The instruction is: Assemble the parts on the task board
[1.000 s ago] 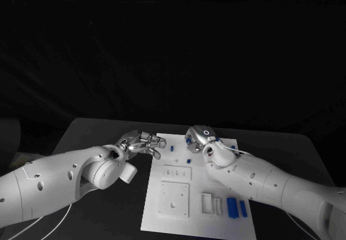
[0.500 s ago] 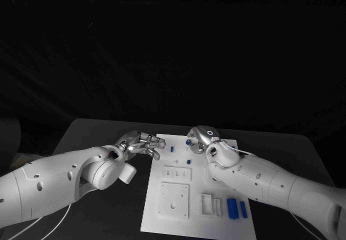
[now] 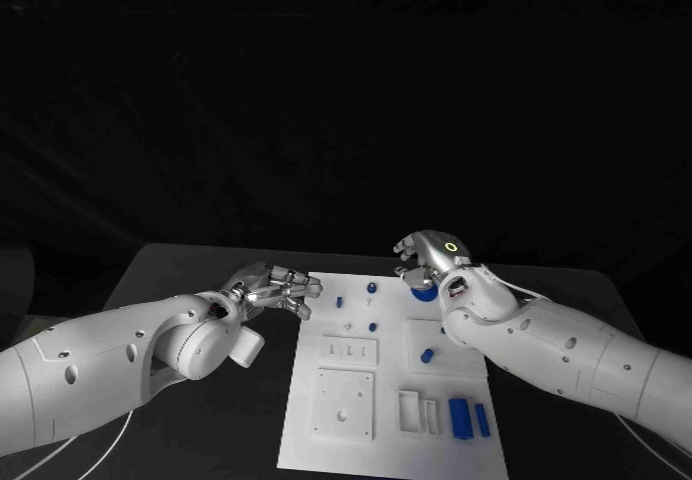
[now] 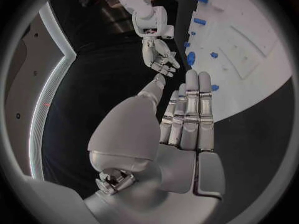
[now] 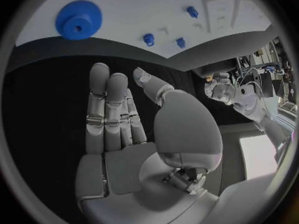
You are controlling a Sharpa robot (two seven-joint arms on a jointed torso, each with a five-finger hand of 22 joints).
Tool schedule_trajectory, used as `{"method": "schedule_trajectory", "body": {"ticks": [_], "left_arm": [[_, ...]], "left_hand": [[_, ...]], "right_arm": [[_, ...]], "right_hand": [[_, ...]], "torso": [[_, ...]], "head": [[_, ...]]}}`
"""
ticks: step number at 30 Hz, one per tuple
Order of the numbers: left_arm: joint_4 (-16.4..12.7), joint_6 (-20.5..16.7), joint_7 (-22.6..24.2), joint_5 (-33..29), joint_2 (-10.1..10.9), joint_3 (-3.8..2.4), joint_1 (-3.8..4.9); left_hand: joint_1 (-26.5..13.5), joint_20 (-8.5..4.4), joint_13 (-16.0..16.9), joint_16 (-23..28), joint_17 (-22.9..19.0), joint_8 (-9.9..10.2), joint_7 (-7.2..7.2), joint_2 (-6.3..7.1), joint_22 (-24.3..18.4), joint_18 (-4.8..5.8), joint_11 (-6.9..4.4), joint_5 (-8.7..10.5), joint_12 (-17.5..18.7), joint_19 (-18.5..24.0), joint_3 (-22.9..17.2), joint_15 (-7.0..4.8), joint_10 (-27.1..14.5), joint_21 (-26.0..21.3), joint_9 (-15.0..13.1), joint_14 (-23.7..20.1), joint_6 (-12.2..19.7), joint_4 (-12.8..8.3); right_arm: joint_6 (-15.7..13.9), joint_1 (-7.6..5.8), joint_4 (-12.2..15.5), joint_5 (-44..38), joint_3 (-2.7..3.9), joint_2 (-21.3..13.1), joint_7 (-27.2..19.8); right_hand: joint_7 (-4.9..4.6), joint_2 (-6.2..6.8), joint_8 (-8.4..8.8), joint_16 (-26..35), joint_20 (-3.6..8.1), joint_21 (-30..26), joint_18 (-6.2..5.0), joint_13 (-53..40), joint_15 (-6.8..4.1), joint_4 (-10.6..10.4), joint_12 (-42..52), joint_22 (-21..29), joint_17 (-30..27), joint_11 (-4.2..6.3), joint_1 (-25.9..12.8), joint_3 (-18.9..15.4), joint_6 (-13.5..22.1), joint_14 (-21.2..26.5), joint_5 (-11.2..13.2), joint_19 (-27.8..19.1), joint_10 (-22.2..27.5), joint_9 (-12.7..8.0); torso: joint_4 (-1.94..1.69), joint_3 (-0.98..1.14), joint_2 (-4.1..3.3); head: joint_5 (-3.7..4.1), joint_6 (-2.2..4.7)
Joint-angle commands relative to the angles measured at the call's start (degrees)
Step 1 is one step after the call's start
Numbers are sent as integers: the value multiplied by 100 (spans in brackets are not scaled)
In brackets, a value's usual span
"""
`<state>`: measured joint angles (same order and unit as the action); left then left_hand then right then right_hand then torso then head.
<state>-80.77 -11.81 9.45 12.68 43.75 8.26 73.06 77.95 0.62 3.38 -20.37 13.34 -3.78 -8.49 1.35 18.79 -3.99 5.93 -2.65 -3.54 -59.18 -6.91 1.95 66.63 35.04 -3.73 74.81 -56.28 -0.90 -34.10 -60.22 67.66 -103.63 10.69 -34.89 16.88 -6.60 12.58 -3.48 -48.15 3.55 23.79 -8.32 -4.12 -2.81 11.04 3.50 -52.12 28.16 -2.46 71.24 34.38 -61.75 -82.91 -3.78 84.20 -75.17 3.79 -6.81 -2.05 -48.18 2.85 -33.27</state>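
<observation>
At 12 o'clock on the task board (image 3: 325,420), right robot hand (image 3: 430,260) hovers flat, empty, over the round blue part (image 3: 423,292). Left robot hand (image 3: 274,288) waits at the board's edge, fingers loose, empty. Judged step: reaching; next, descend and pinch it.

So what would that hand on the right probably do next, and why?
Probably lower and close on the round blue part. The right hand hovers at the far edge of the task board with its fingers straight and holding nothing, and that part lies just beyond them on the board.
</observation>
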Motion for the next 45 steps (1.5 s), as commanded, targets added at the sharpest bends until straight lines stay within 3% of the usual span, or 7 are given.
{"method": "schedule_trajectory", "body": {"ticks": [1, 3, 6, 7, 13, 24, 45], "left_arm": [[7, 61, 31, 16, -3, -5, 8], [12, 71, 33, 16, -3, -5, 8], [25, 90, 33, 16, -8, -5, 7], [30, 95, 33, 16, -11, -4, 6], [69, 120, 33, 16, -31, -3, 3], [115, 167, 29, 17, -82, -2, -5], [128, 196, 8, 19, -80, -2, -9]], "left_hand": [[-9, 7, -4, -16, 4, 17, -18, -47, 5, -82, 6, -15, 17, 21, -5, -10, -54, 16, 3, -36, 37, -45], [-1, 3, -3, -35, 10, 17, -18, -50, 5, -86, 3, -15, 16, 13, -7, -17, -48, 33, 3, -15, 39, -49], [0, -2, -4, -58, 21, 17, -16, -52, 12, -85, 1, -15, 16, 9, -10, -22, -45, 50, 3, -7, 38, -50], [0, -3, -4, -65, 25, 17, -16, -51, 14, -84, 1, -15, 16, 11, -11, -23, -45, 55, 3, -9, 38, -51], [0, -3, -4, -65, 25, 17, -16, -51, 14, -84, 1, -15, 16, 11, -11, -23, -45, 55, 3, -9, 38, -51], [-9, -2, -4, -95, 38, 17, -18, -59, 25, -84, 3, -15, 16, 28, -16, -20, -54, 86, 3, -35, 42, -53], [-23, 1, -3, -111, 41, 17, -18, -63, 26, -86, 5, -16, 16, 39, -17, -19, -58, 102, 3, -43, 41, -46]], "right_arm": [[426, 2, 43, 166, 31, -149, 7], [579, 0, 19, 189, 51, -242, -59], [853, -1, -57, 266, 74, -330, -172], [941, -1, -89, 314, 81, -345, -206], [1363, -1, -321, 617, 109, -329, -362], [1742, 3, -792, 801, 119, -89, -429], [1980, 39, -960, 886, 119, -36, -421]], "right_hand": [[27, -5, -19, -25, 94, -23, 153, -89, -76, -22, 62, -24, 26, 132, 46, -126, 10, -3, 12, 76, -420, 13], [78, 62, -26, -59, 181, -8, 240, -369, -173, -32, 356, -60, 72, 274, 69, -359, -19, -30, -1, 95, -824, 26], [91, -34, -31, -276, 282, 400, 431, -2849, -232, -108, 2686, -414, 335, 326, 182, -1044, -5, -35, -104, 129, 121, 55], [61, -73, -21, -438, 257, 605, 436, -4063, -210, -129, 3824, -596, 544, 302, 131, -1083, 19, 37, -119, 130, 795, 78], [75, -125, -19, -972, 171, 1335, 368, -5825, -107, -145, 5359, -1288, 1636, 262, 15, -1352, 178, 139, -514, 131, 530, 204], [37, -165, -14, -1042, 128, 1572, 323, -6438, -77, -255, 5725, -1832, 2562, 226, 7, -1543, 333, 41, -701, 153, 331, 243], [46, -200, -14, -1053, 138, 1565, 334, -6531, -85, -353, 5776, -2044, 2744, 232, -19, -1640, 317, 14, -867, 205, 297, 309]], "torso": [[64, 18, 29], [70, 27, 35], [55, 45, 26], [42, 45, 22], [30, 67, 16], [12, 97, 4], [19, 85, 11]], "head": [[-3, -11], [-7, -16], [6, -27], [19, -32], [30, -52], [41, -68], [28, -123]]}}
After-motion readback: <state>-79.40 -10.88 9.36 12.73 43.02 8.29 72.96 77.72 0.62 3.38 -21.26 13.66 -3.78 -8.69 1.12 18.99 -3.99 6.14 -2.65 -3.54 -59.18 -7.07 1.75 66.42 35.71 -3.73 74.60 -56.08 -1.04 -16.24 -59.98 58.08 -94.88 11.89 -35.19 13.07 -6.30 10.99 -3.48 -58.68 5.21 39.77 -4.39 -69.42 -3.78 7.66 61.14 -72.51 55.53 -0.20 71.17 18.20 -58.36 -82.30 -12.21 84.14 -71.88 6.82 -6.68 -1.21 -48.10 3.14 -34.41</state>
